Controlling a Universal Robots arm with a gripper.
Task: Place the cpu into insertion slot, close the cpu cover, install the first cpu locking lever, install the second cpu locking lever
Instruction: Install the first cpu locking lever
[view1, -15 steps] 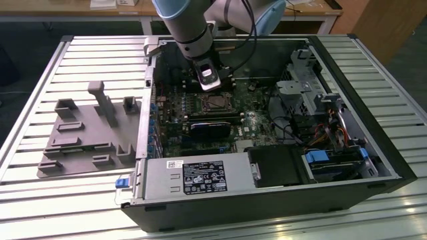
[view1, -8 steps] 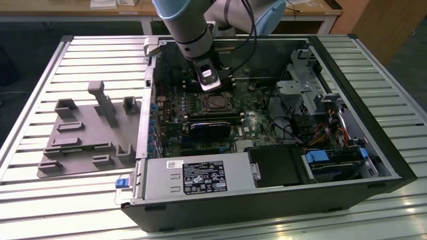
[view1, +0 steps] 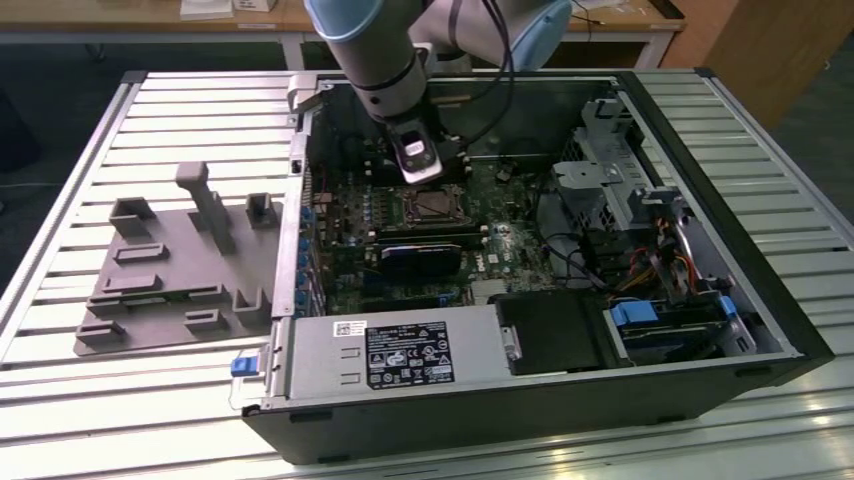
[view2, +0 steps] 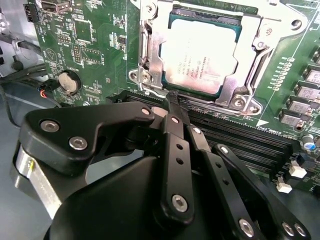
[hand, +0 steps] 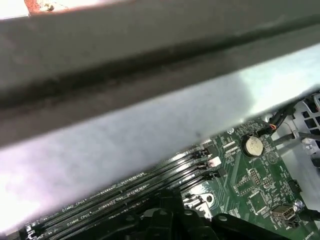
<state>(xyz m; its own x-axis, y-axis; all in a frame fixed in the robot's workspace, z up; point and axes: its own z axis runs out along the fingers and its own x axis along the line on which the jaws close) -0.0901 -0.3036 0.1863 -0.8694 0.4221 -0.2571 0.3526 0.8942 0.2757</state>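
- In the first wrist view, a blurred grey surface (hand: 125, 100) hides much of the green circuit board (hand: 250, 195).
- In the second wrist view, the black gripper (view2: 172, 99) covers the socket's edge toward the long black memory slots (view2: 240, 135). Whether the frame is latched down, I can't tell.
- The fingers (view2: 176, 130) are pressed together with nothing between them, and the tip is right at the thin silver metal cpu cover (view2: 151, 57).
- The flat, pale silver-topped square cpu (view2: 200, 55) sits in the insertion slot (view1: 434, 205). Its top faces up and its edges are square with the cover lying over it. It's near-square, so no clear long axis.
- The memory slots run just beside the socket. Open board lies to the exterior view's left, up to the grey case wall (view1: 296, 140).
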